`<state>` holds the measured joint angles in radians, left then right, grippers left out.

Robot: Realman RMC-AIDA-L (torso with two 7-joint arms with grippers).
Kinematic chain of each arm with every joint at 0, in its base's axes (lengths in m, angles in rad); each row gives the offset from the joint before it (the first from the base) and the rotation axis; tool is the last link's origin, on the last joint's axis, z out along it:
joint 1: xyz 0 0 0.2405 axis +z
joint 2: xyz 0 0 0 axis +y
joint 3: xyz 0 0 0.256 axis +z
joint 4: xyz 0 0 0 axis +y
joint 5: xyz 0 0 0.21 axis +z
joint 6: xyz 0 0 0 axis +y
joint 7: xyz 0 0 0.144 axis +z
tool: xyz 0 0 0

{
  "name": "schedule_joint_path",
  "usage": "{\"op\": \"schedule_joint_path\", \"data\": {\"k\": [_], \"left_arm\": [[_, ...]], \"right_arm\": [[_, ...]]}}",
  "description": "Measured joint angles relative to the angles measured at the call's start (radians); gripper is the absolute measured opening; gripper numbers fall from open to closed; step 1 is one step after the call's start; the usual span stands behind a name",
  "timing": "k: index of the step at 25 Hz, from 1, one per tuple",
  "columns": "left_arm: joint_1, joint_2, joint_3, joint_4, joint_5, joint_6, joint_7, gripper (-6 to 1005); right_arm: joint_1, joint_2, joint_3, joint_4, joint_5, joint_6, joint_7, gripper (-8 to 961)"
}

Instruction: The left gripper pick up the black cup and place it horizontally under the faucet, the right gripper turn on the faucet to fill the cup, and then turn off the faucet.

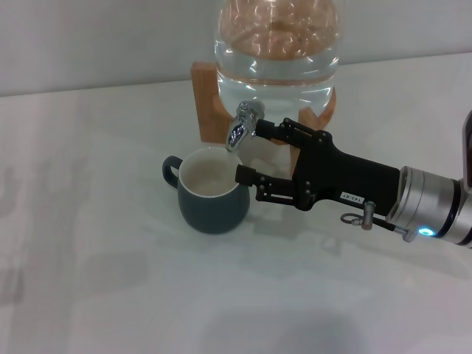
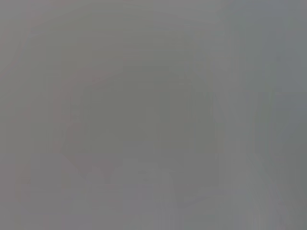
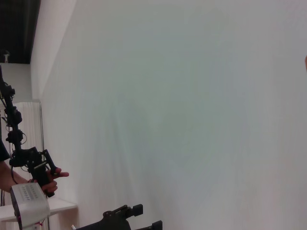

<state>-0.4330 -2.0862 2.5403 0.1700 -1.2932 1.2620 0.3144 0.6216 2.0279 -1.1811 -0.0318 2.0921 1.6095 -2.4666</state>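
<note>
The dark blue-grey cup (image 1: 212,199) stands upright on the white table, its handle pointing left and its cream inside showing, directly below the faucet (image 1: 240,127). The faucet is a chrome tap on the clear water jar (image 1: 276,70). My right gripper (image 1: 251,151) reaches in from the right and is open. Its upper finger rests against the faucet's right side and its lower finger sits beside the cup's rim. I see no stream of water. My left gripper (image 3: 139,218) shows only in the right wrist view, far from the cup, with its prongs apart and nothing in them.
A wooden stand (image 1: 210,103) holds the jar at the back of the table (image 1: 88,258). A person's hand with a black controller (image 3: 41,172) appears off the table's side in the right wrist view. The left wrist view is plain grey.
</note>
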Motion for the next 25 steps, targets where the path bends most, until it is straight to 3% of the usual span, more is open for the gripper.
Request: {"op": "schedule_joint_path", "data": {"k": [17,25], "left_arm": [[-0.005,0.002,-0.004,-0.005,-0.002,-0.011,0.000,881],[-0.007,0.002,-0.008,-0.006,-0.006,-0.035,0.000,881]], "right_arm": [[-0.010,0.000,0.013,-0.012,0.014,-0.004,-0.007,860],[-0.092,-0.001,0.015,-0.105,0.020,0.007,0.013,860]]}}
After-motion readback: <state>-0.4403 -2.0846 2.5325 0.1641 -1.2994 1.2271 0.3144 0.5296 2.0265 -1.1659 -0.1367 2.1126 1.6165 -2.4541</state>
